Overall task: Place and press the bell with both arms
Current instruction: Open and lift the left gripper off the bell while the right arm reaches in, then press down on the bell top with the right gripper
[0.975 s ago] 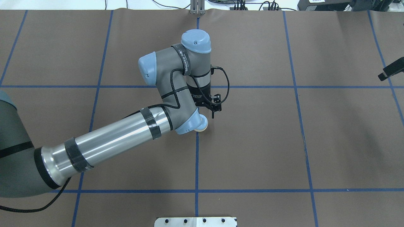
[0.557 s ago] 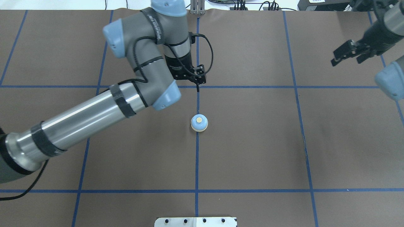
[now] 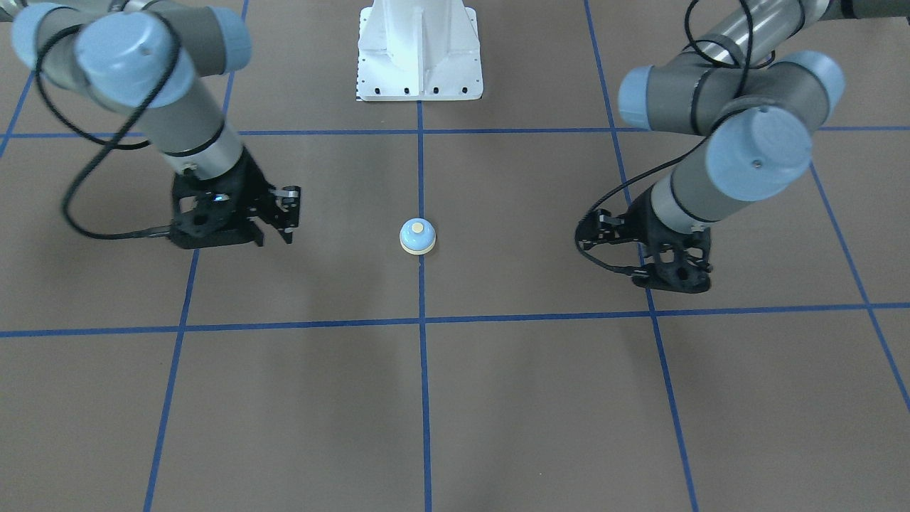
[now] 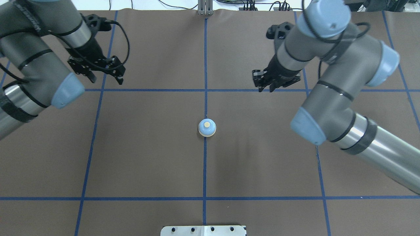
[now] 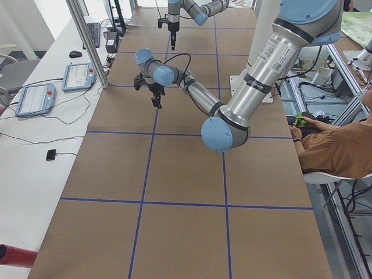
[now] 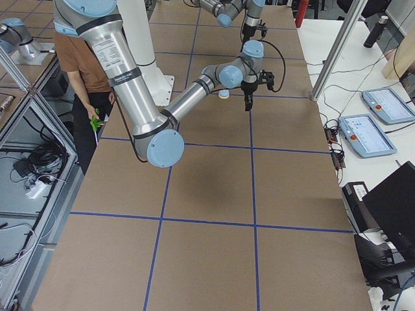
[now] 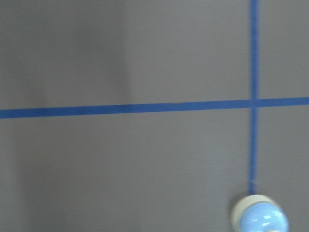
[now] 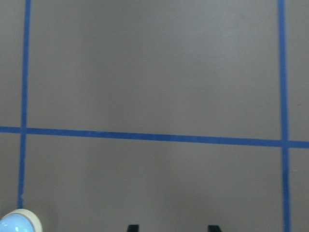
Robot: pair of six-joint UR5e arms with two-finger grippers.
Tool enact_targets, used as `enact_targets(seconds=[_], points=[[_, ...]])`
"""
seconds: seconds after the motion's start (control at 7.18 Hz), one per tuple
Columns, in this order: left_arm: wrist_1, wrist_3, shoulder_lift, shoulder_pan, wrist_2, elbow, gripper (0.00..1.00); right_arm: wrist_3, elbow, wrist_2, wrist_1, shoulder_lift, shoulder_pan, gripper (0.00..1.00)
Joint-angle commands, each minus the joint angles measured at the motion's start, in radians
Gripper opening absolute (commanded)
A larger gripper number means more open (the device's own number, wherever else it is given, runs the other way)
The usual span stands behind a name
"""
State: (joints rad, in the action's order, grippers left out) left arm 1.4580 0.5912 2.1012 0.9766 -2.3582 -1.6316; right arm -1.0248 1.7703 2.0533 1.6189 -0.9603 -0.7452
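The light-blue bell (image 4: 207, 127) with a cream button stands alone on the centre blue line, also seen in the front view (image 3: 417, 236). My left gripper (image 4: 106, 79) hangs above the mat far to the bell's left and beyond it, open and empty. My right gripper (image 4: 266, 88) hangs to the bell's right and beyond it, closing and empty. Its two fingertips (image 8: 133, 227) show apart in the right wrist view. The bell sits at the bottom edge of the left wrist view (image 7: 260, 218) and the bottom left corner of the right wrist view (image 8: 17, 223).
The brown mat (image 4: 262, 157) carries a grid of blue tape lines. The white pedestal base (image 3: 419, 50) stands at the robot's side of the table. Tablets (image 5: 36, 97) lie on the white bench beyond the mat's far edge.
My left arm has drawn away from the bell to the far left, leaving it on the mat. My right arm has swung in from the right edge toward the middle.
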Motion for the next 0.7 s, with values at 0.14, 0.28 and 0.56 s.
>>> enact_targets(seconds=[0.14, 0.28, 0.56], points=[[-0.001, -0.126, -0.136, 0.088, -0.004, -0.062, 0.99, -0.202, -0.211, -0.061, 0.002, 0.231, 0.168, 0.00], [-0.002, -0.126, -0.142, 0.093, -0.003, -0.068, 0.99, -0.237, -0.245, -0.062, -0.007, 0.244, 0.181, 0.00], [-0.002, -0.126, -0.171, 0.094, 0.005, -0.089, 0.99, -0.277, -0.326, -0.062, -0.101, 0.246, 0.202, 0.00]])
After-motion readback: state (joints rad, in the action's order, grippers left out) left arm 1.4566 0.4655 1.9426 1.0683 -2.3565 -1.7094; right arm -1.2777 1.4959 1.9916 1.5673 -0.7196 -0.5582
